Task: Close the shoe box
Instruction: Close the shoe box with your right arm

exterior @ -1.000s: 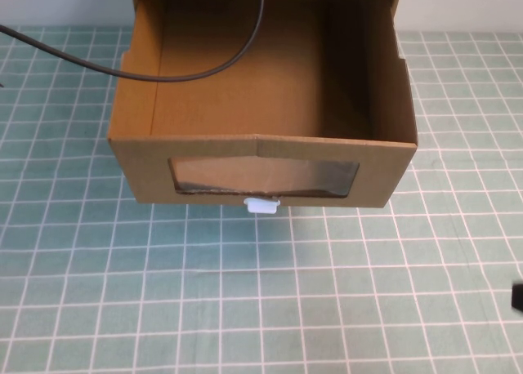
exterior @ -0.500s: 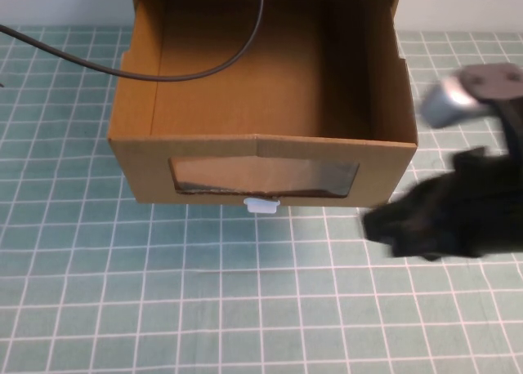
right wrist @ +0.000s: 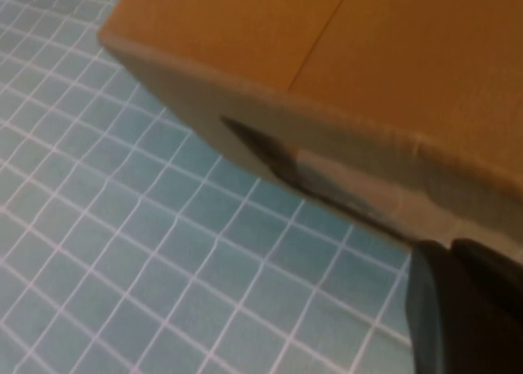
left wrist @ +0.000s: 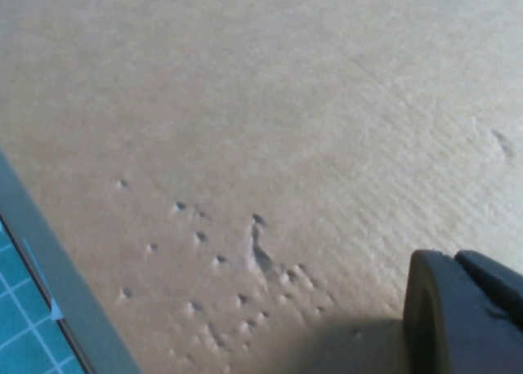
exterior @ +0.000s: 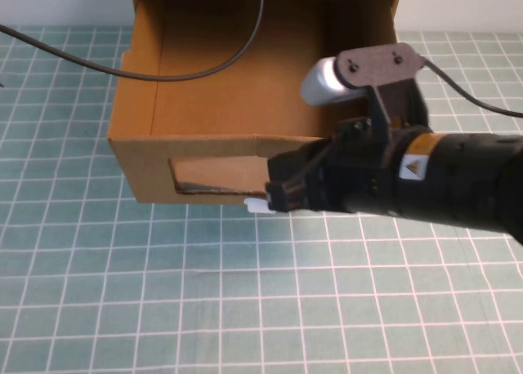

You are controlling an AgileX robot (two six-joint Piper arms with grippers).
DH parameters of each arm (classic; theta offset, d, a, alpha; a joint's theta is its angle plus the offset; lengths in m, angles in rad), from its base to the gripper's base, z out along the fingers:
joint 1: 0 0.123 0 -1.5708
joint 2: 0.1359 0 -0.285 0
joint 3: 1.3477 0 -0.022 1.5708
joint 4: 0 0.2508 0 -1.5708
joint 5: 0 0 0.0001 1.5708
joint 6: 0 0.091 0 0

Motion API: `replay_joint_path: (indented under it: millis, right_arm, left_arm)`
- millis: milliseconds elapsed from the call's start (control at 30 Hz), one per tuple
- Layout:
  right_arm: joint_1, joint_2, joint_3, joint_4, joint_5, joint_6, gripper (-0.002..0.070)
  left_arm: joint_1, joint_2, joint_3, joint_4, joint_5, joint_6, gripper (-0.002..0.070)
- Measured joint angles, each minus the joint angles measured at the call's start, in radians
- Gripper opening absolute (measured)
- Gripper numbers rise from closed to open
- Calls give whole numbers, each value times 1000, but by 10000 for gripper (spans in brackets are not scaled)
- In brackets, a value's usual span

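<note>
The right gripper (exterior: 278,196) reaches in from the right side of the high view and sits low against the front wall of the shoe box (exterior: 139,158), its dark tip just beside the small white tab (exterior: 256,204) that sticks out under that wall; whether its fingers are apart or together cannot be told. In the right wrist view two dark fingertips show at the corner, with the box's front edge and the narrow window (right wrist: 270,158) close ahead. The arm behind the tip is black, with a yellow warning label (exterior: 413,167) on its side and a grey cylinder (exterior: 323,82) above it, and it covers the right half of the window. The box stands open at the far middle of the table, its brown inside bare, a black cable (exterior: 204,64) hanging across the view of its left wall and inside. The left gripper (left wrist: 462,313) is not seen in the high view; its wrist camera shows a dark finger edge close against plain cardboard (left wrist: 261,121) marked with small dents, and its opening cannot be judged either. The table is covered by a teal cutting mat (exterior: 163,292) with a white grid, and a pale wall (exterior: 65,2) runs behind it.
</note>
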State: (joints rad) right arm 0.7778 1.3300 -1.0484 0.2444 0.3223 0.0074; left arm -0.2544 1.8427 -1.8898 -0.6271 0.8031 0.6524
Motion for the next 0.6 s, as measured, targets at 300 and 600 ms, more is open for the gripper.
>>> replay_joint_path:
  millis: [300,600]
  right_arm:
    - [-42,90,-67,6,-45,0,-11]
    - [-80,165,-138,6,-115,0,-11]
  left_arm:
    - [0,0,0,0,-2,-2,-5]
    - [0,0,0,0,-3,-2,-5]
